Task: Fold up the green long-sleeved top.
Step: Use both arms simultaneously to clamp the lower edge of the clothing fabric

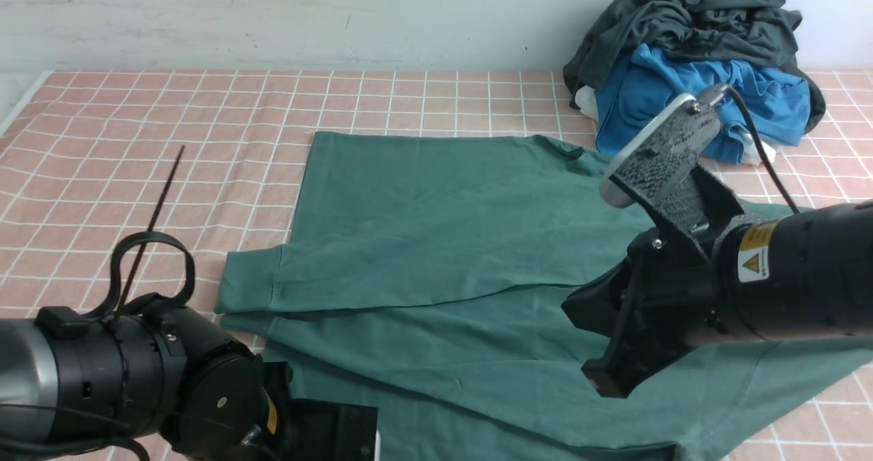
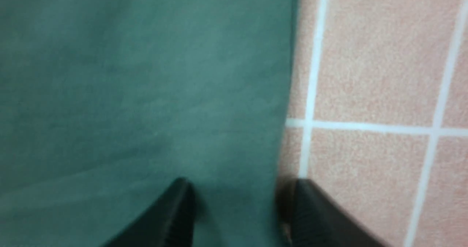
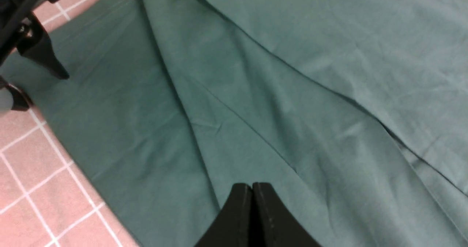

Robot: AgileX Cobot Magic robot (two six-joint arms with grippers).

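Green long-sleeved top (image 1: 436, 222) lay spread on table (image 1: 170, 195), sleeves folded inward across body. Left claw (image 2: 239, 206): fingers apart, astride top's near edge; hold on fabric, cannot tell. Right claw (image 3: 252, 188): fingertips together, above top. Dark grey garment (image 1: 689, 24) heaped over bright blue garment (image 1: 709, 99), beyond top, toward right.
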